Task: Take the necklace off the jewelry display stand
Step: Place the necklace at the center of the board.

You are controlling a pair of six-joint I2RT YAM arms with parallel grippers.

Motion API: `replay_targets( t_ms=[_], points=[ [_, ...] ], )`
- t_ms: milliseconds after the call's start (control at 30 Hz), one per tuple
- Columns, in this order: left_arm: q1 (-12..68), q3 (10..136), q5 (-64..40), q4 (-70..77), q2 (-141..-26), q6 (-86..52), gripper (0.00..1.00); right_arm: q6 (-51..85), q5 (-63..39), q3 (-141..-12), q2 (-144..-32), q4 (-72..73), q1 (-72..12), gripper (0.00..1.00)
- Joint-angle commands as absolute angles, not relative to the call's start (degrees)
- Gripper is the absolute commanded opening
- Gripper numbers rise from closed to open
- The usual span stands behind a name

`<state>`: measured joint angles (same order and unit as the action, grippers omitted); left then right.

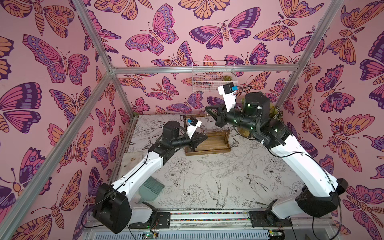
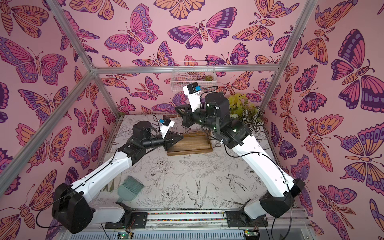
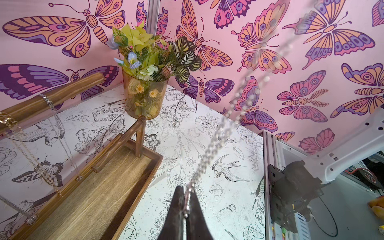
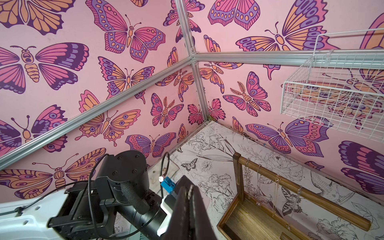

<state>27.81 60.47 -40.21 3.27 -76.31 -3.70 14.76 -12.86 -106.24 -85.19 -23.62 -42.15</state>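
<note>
Pinched shut on necklace with left gripper and right gripper. Looks limp, light, slippery, snag-prone. Best held mid-chain.

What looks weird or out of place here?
A clear beaded necklace is stretched through the air, pinched in the shut left gripper and apparently the right gripper, not hanging on the jewelry display stand like the other chains. A teal brush lies on the table.
</note>
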Motion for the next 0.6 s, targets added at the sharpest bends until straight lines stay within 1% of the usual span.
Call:
replay_targets(
  t_ms=[0, 200, 233, 567],
  points=[
    [28.2, 59.0, -39.2, 4.0, -75.1, -4.1, 0.00, 14.7, -12.4, -107.4, -84.9, -23.2, -42.6, 0.00],
    [28.3, 56.4, -38.0, 3.7, -73.5, -6.1, 0.00, 15.1, -12.8, -105.2, -84.7, -22.4, -42.6, 0.00],
    [28.4, 55.7, -37.7, 3.6, -71.0, -6.5, 0.00, 15.4, -12.8, -104.6, -84.7, -22.1, -42.6, 0.00],
    [30.5, 49.5, -34.5, -1.7, -64.6, -8.2, 0.00, 19.0, -14.2, -95.9, -83.5, -18.2, -42.7, 0.00]
  ],
)
